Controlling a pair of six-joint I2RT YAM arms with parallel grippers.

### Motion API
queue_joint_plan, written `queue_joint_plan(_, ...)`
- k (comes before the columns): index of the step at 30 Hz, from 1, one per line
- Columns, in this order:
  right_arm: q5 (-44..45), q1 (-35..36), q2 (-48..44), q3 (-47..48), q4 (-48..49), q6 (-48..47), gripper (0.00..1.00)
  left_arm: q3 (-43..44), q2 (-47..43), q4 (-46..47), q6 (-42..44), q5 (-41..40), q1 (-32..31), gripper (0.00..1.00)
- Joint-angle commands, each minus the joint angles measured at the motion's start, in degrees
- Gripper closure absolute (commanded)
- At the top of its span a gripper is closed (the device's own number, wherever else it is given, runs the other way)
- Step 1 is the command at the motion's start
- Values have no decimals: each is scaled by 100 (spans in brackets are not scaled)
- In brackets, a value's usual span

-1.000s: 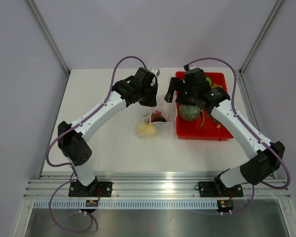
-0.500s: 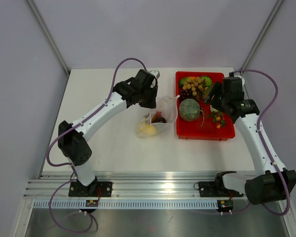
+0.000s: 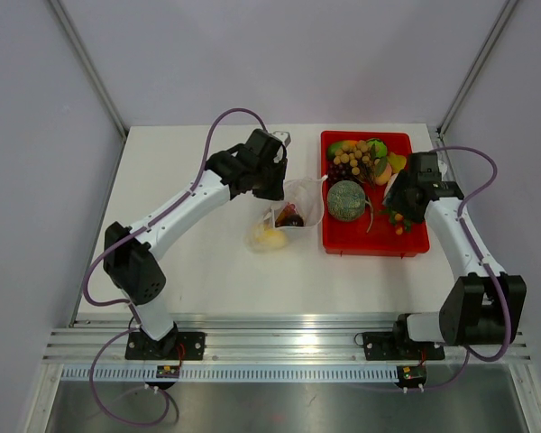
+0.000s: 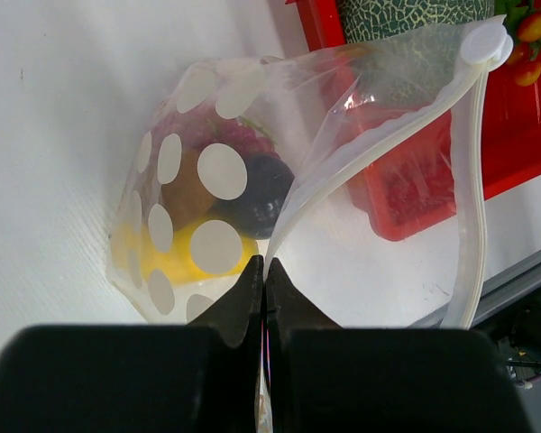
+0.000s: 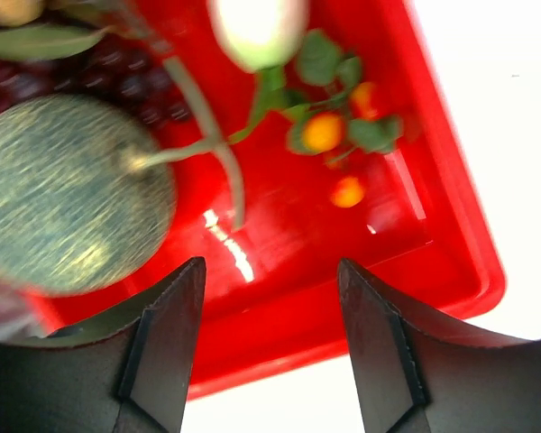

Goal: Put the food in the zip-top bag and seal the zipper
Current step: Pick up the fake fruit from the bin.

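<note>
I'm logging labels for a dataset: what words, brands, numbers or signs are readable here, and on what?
No text can be read.
Clear dotted zip-top bag: white dots only, no print.
Red rectangular plastic tray: plain.
Small tags at the arm bases: too small to read.

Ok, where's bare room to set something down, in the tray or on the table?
Free: the tray has a near strip between melon and rim; table left of the bag and on its near side. Crowded: tray's far end, piled with fruit; no clear gap between bag and tray.
</note>
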Motion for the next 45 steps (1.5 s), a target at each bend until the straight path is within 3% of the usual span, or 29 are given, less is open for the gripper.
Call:
queue_joint_plan(1, 324, -345, 325, -3, 267, -172, 34, -20, -271, 238, 8, 70, 0, 100)
queue_joint_plan(14, 34, -697, 1362, -362, 847, -260, 37, -20, -254, 229, 34, 35, 0, 100)
queue_joint_plan(20, 43, -706, 1634, -433, 1031, -251, 46, -11, -228, 212, 43, 9, -9, 100)
queue_joint_plan(27, 43, -706, 1802, -407, 1093, -269, 48, 6, -219, 212, 43, 9, 0, 100)
queue_joint_plan(38, -88, -706, 1337, -416, 971, -277, 81, 41, -175, 212, 61, 17, 0, 100)
queue_joint_plan(45, -387, -706, 607, -223, 575, -216, 83, 85, -131, 203, 61, 53, 0, 100)
